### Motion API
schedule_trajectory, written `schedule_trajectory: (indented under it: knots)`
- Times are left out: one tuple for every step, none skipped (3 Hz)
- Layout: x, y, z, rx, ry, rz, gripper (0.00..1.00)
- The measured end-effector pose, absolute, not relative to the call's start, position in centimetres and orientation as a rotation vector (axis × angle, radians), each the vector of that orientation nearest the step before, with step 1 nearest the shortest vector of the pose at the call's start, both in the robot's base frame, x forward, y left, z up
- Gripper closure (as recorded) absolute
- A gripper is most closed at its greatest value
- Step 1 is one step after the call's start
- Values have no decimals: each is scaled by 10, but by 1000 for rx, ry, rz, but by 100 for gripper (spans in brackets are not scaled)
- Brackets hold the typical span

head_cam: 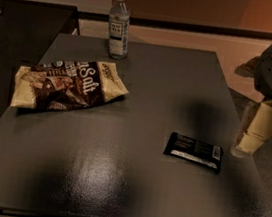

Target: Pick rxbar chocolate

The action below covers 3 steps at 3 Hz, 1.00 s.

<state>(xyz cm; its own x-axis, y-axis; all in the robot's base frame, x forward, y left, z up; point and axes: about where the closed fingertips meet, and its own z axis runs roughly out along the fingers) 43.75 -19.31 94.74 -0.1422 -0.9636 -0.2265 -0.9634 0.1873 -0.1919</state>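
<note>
Black rxbar chocolate (193, 152); cream claw (243, 147) beside the grey table (116, 178)

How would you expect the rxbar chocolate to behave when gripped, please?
The rxbar chocolate lies flat and thin on the table, so it probably offers little edge to pinch and may slide. Being small, it is likely light. The gripper hangs right of it, by the table's edge.

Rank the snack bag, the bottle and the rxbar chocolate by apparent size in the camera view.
1. snack bag
2. bottle and rxbar chocolate look about alike; the bottle stands farther back, so I won't rank them.
The gripper hangs beyond the table edge, beside the rxbar chocolate.
</note>
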Motion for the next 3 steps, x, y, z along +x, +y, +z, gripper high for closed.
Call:
schedule_trajectory:
  knots:
    - [436,-188,925,-1874,2166,23,0]
    - [436,-187,904,-1894,2173,46,0]
    - [435,-186,883,-1904,2180,74,0]
